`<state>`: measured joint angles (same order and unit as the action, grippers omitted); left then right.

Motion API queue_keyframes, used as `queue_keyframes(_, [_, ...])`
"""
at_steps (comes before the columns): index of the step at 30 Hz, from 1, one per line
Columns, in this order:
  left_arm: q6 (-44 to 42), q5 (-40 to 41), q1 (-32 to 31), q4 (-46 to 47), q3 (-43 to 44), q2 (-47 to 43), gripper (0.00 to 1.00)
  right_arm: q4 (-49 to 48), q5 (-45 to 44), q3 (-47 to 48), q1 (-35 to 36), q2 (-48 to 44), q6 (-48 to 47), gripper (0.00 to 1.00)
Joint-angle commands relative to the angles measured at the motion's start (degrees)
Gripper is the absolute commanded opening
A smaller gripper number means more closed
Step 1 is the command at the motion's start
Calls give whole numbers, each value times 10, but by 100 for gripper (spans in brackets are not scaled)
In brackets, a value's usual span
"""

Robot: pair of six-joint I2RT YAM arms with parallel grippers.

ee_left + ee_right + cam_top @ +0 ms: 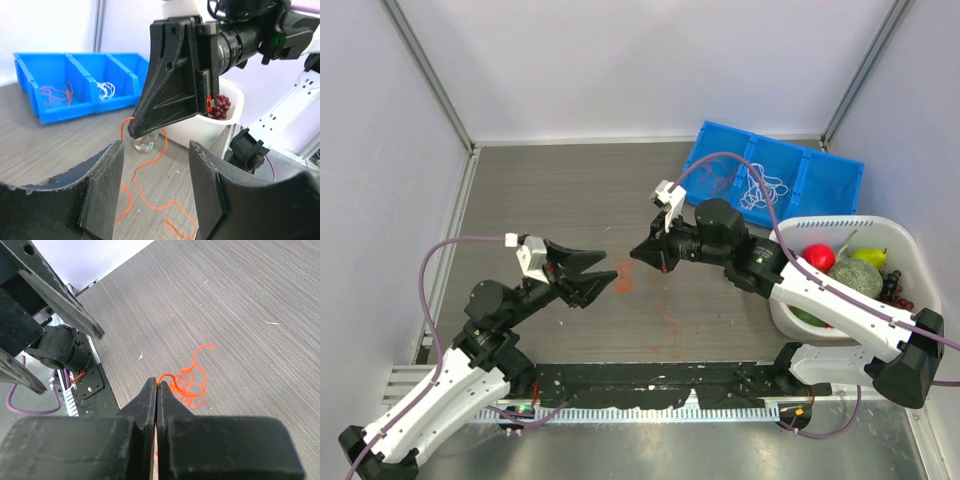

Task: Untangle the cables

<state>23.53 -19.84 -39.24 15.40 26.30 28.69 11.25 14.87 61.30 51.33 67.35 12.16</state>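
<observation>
The right gripper (pixel 156 385) pinched an orange cable (pixel 190 386) above the middle of the table (pixel 570 190); the left gripper (pixel 155 150) stood open just beside it.

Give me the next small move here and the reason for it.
Probably ease the left gripper forward and close its open jaws on the orange cable just below the right gripper. That one is shut on the cable, whose loops trail onto the table in front of the left jaws.
</observation>
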Motion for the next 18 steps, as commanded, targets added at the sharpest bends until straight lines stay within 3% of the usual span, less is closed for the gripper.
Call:
queue_keyframes(1, [-9, 43, 1, -5, -17, -27, 56, -18, 33, 30, -1, -20, -1, 1])
queue_keyframes(3, [-14, 39, 2, -11, -6, -4, 51, -26, 41, 30, -1, -23, 3, 1])
queue_keyframes(10, [-18, 18, 2, 30, 10, 75, 48, -31, 60, 40, -1, -25, 13, 1])
queue_keyframes(18, [-26, 22, 2, 76, 23, 128, 61, -41, 81, 32, -1, -26, 20, 1])
